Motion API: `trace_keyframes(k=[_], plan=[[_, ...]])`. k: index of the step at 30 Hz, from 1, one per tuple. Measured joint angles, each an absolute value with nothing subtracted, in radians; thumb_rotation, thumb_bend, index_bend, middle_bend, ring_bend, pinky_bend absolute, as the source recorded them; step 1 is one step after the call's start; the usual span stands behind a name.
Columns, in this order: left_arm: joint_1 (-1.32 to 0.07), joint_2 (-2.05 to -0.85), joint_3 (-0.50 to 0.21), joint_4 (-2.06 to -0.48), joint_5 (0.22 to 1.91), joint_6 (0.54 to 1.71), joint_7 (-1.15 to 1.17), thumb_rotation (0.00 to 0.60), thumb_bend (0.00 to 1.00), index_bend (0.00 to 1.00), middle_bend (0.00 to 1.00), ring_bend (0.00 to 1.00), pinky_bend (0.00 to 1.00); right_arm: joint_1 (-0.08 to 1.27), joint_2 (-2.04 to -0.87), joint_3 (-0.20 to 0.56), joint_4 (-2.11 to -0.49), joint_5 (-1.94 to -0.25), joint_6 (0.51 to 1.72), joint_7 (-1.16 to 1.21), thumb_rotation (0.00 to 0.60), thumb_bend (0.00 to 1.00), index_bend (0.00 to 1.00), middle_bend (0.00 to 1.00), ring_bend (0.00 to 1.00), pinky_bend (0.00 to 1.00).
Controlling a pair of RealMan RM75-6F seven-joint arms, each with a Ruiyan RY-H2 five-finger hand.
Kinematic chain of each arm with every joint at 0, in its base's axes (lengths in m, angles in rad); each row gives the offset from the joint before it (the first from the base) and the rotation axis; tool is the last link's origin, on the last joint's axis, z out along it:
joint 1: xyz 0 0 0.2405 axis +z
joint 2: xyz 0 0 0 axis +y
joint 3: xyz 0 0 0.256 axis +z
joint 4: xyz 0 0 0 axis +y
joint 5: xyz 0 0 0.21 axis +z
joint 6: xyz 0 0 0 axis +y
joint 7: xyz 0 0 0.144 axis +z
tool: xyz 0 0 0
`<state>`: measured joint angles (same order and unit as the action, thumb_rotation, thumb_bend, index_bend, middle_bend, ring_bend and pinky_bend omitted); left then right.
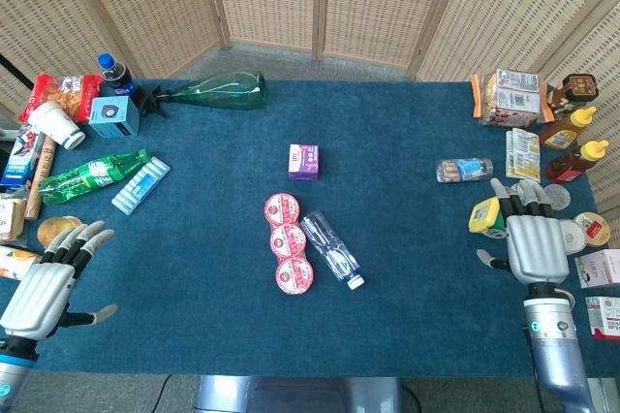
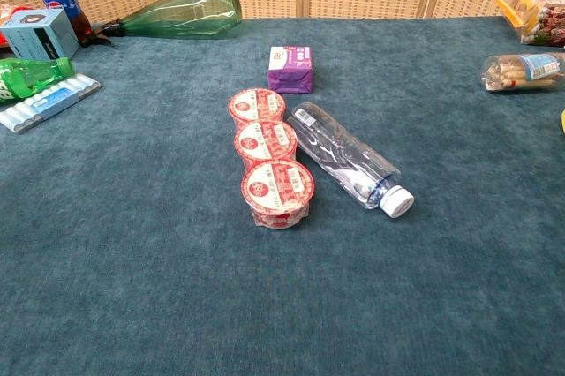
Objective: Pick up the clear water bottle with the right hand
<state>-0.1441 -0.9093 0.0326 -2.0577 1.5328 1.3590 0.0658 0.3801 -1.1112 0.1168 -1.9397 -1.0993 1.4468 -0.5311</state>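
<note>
The clear water bottle (image 1: pixel 330 248) (image 2: pixel 347 157) lies on its side near the middle of the blue table, white cap toward the front right. It rests just right of a row of red-lidded cups (image 1: pixel 288 243) (image 2: pixel 270 155). My right hand (image 1: pixel 533 238) hovers at the table's right edge, fingers apart and holding nothing, far to the right of the bottle. At the front left corner my left hand (image 1: pixel 48 277) is open too. Neither hand shows in the chest view.
A purple box (image 1: pixel 303 161) (image 2: pixel 290 69) sits behind the bottle. A green glass vase (image 1: pixel 218 91) lies at the back left among a green bottle (image 1: pixel 89 175), a cola bottle (image 1: pixel 116 74) and snacks. Sauce bottles (image 1: pixel 572 146), boxes and a clear packet (image 1: pixel 463 171) crowd the right edge.
</note>
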Motion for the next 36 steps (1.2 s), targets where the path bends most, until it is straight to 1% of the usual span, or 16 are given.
trace_keyframes(k=[5,12,17,25,30,36], plan=[[-0.152,-0.912,0.030,-2.058,1.530,1.346,0.069,0.600,0.10,0.11,0.00,0.00,0.00,0.371,-1.105,0.119,-1.951,-1.101,1.439,-0.529,0.565,0.00,0.00,0.20,0.00,0.00],[-0.159,-0.908,0.027,-2.066,1.539,1.342,0.072,0.600,0.10,0.12,0.00,0.00,0.00,0.364,-1.099,0.115,-1.986,-1.137,1.432,-0.526,0.564,0.00,0.00,0.14,0.00,0.00],[-0.175,-0.909,0.020,-2.066,1.542,1.324,0.066,0.600,0.10,0.11,0.00,0.00,0.00,0.382,-1.122,0.105,-2.010,-1.164,1.391,-0.554,0.558,0.00,0.00,0.09,0.00,0.00],[-0.203,-0.907,0.014,-2.059,1.550,1.291,0.053,0.600,0.10,0.11,0.00,0.00,0.00,0.479,-1.214,0.115,-2.057,-1.163,1.271,-0.644,0.545,0.00,0.00,0.02,0.00,0.00],[-0.206,-0.903,0.013,-2.056,1.553,1.290,0.041,0.600,0.10,0.11,0.00,0.00,0.00,0.549,-1.278,0.138,-2.073,-1.124,1.215,-0.708,0.519,0.00,0.00,0.00,0.00,0.00],[-0.207,-0.899,0.015,-2.055,1.563,1.293,0.035,0.600,0.10,0.11,0.00,0.00,0.00,0.631,-1.357,0.166,-2.076,-1.041,1.165,-0.776,0.509,0.00,0.00,0.00,0.00,0.00]])
